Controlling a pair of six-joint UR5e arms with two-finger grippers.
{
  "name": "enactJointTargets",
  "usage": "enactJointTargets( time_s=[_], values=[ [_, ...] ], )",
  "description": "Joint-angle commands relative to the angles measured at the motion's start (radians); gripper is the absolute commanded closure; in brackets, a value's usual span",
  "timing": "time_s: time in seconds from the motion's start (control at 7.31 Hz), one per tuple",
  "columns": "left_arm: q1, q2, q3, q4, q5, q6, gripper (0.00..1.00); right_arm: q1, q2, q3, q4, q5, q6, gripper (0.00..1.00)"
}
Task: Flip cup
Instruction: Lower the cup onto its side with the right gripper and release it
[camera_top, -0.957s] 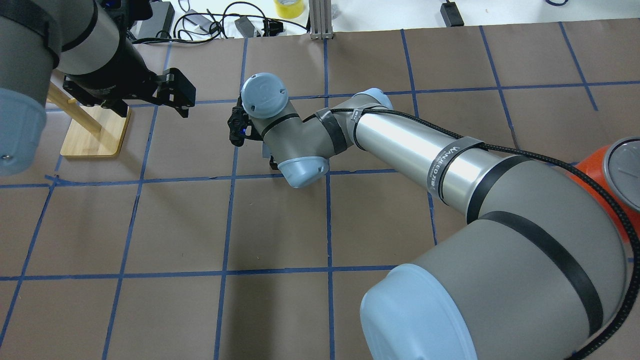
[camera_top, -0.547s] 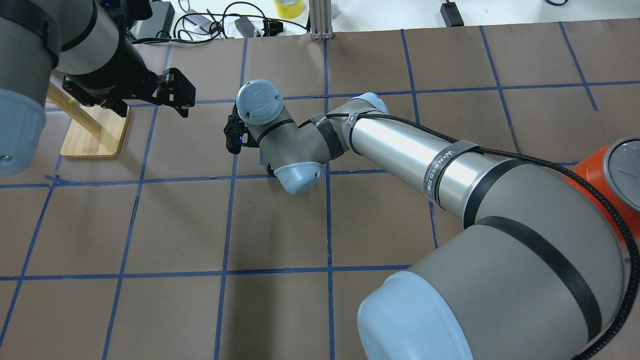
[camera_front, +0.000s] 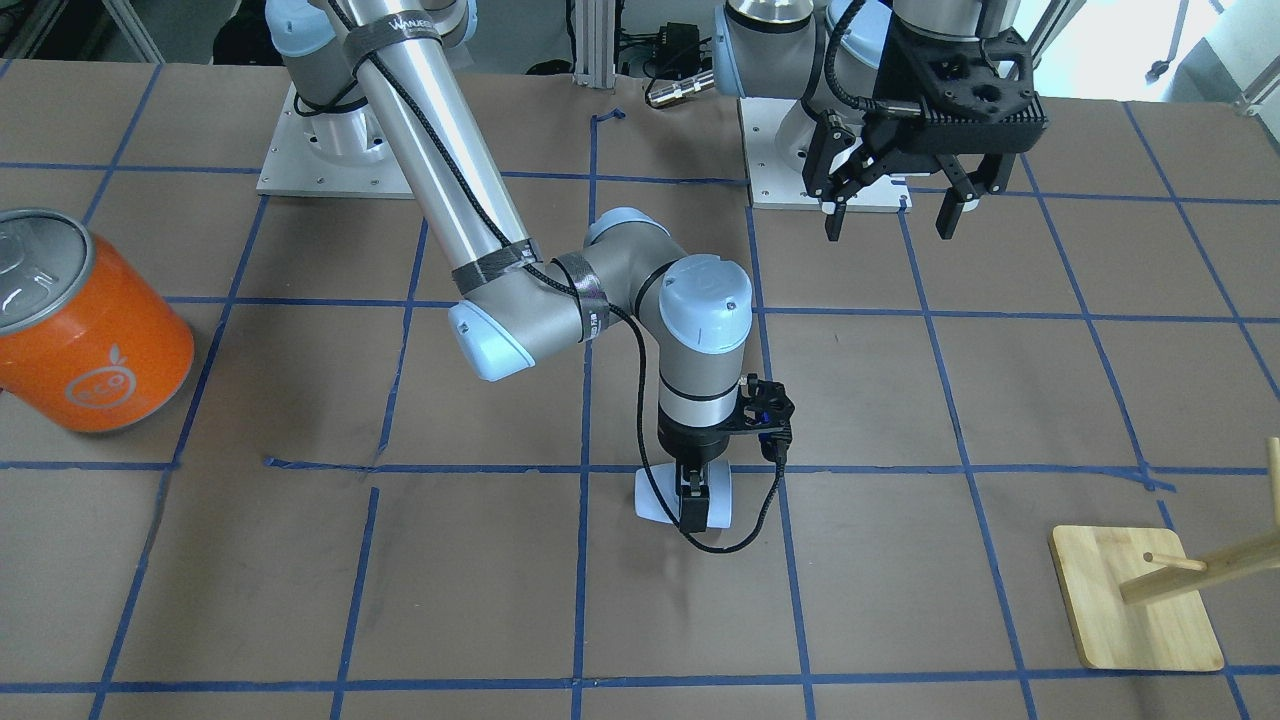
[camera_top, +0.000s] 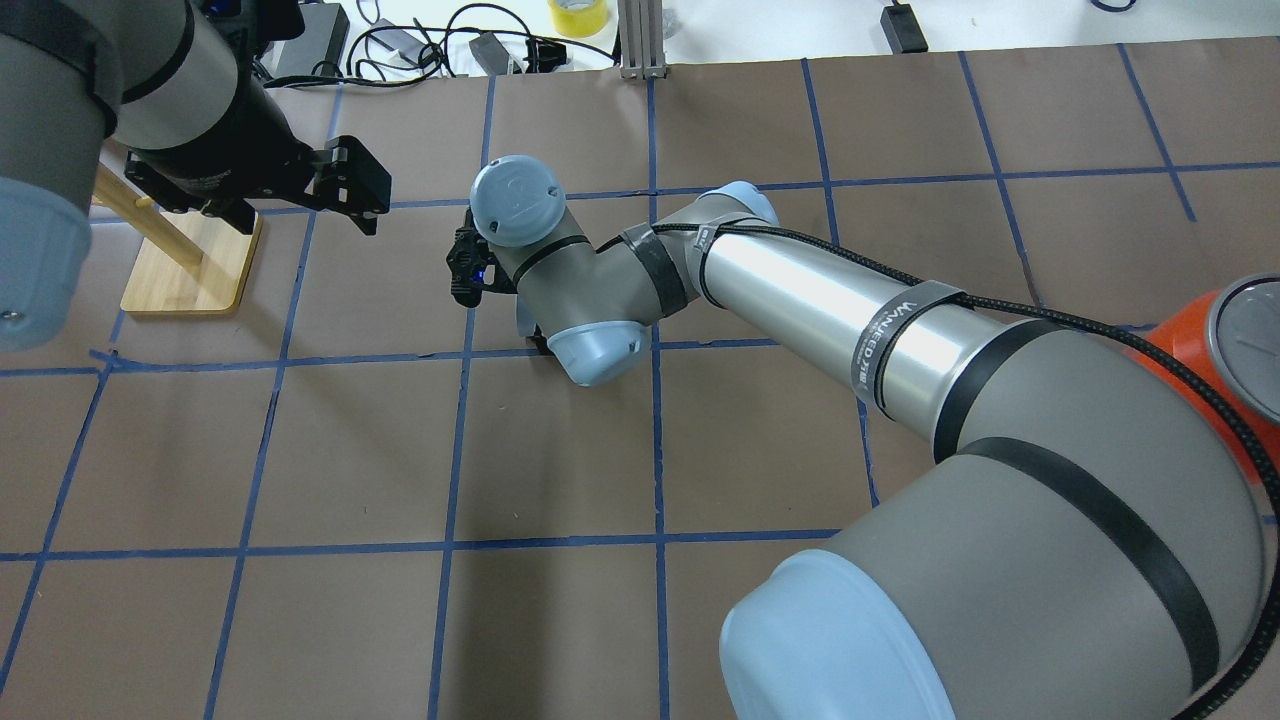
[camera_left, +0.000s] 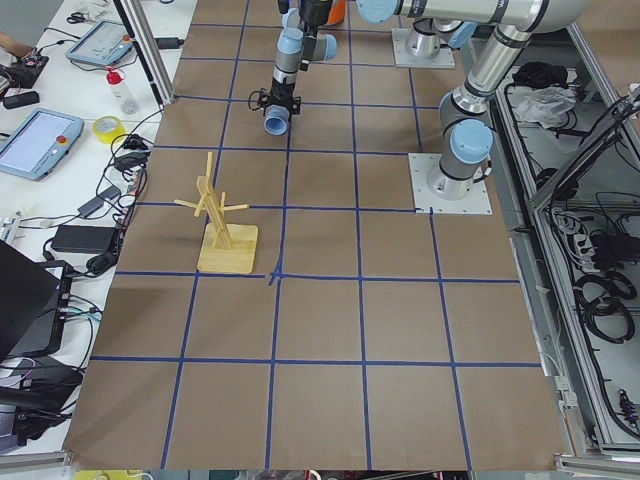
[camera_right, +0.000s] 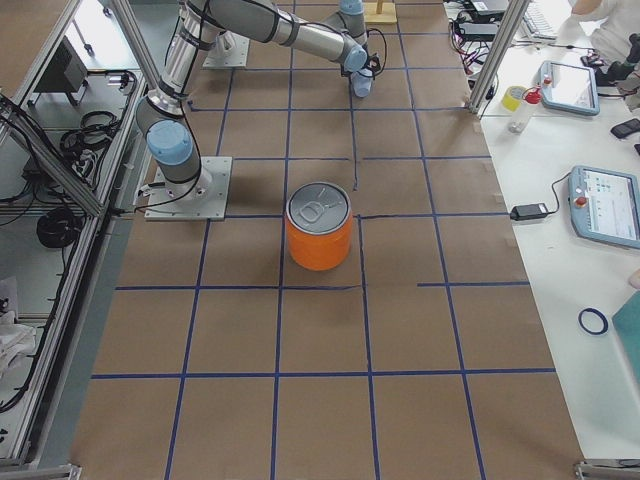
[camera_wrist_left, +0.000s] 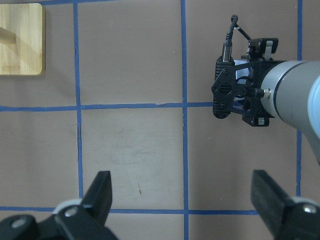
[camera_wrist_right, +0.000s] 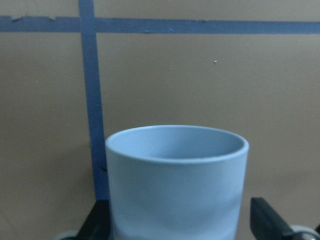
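The pale blue cup (camera_front: 660, 500) lies on its side on the brown table, near a blue tape crossing. My right gripper (camera_front: 693, 510) points straight down over its middle. In the right wrist view the cup (camera_wrist_right: 175, 190) fills the gap between the two fingers (camera_wrist_right: 97, 222), rim pointing away. A thin gap shows at the right finger, so the gripper reads as open around the cup. In the overhead view the right wrist hides the cup almost wholly. My left gripper (camera_front: 890, 215) hangs open and empty above the table, well apart from the cup, and also shows in the overhead view (camera_top: 372, 190).
A big orange can (camera_front: 90, 340) with a silver lid stands on the robot's right side of the table. A wooden peg stand (camera_front: 1135, 600) sits on the robot's left side, beyond the left gripper. Cables and a tape roll (camera_top: 577, 15) lie past the far edge.
My right wrist has shifted slightly over the cup's spot and is still moving. The left arm has not moved.
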Motion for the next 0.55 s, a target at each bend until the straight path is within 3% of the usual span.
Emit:
enactJointTargets(
  time_s=[0.0,0.14,0.41],
  values=[
    [0.000,-0.001,0.000,0.000,0.000,0.003,0.00,-0.019,-0.123,-0.006,0.122,0.001,0.010,0.00],
    [0.000,-0.012,0.000,0.002,-0.005,0.014,0.00,-0.039,-0.222,-0.006,0.232,0.000,0.013,0.00],
    [0.003,-0.040,-0.006,-0.002,-0.033,0.002,0.00,-0.184,-0.265,0.001,0.276,-0.008,0.062,0.00]
  ],
)
